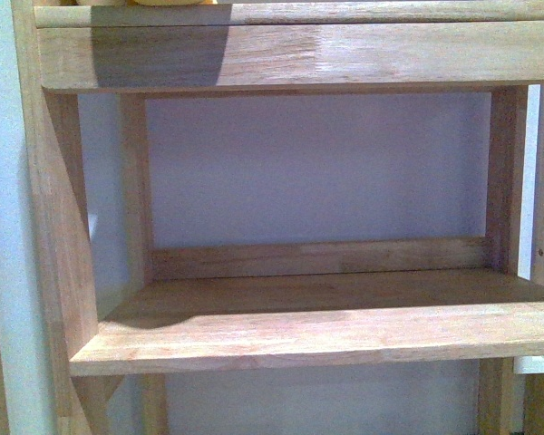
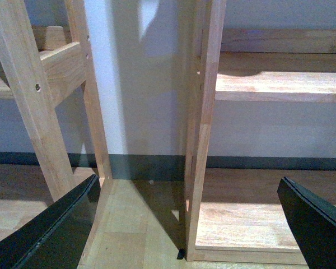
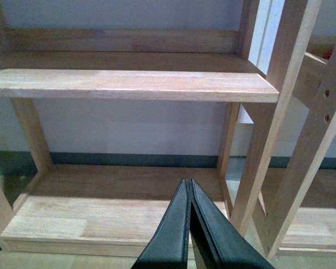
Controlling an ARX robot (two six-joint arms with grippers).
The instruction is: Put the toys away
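A sliver of the toy (image 1: 172,2) tops the shelf (image 1: 299,54); left tool (image 2: 185,224) gapes wide, right tool (image 3: 190,224) pinched together, both empty and apart from it.

Middle shelf (image 1: 326,331) is wide open, top shelf (image 1: 299,54) caps it overhead, side posts (image 1: 59,227) box it in, back rail (image 1: 317,258) sits low behind

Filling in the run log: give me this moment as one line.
left gripper: open, empty | right gripper: shut, empty | toy: yellow sliver on upper shelf | middle shelf: bare
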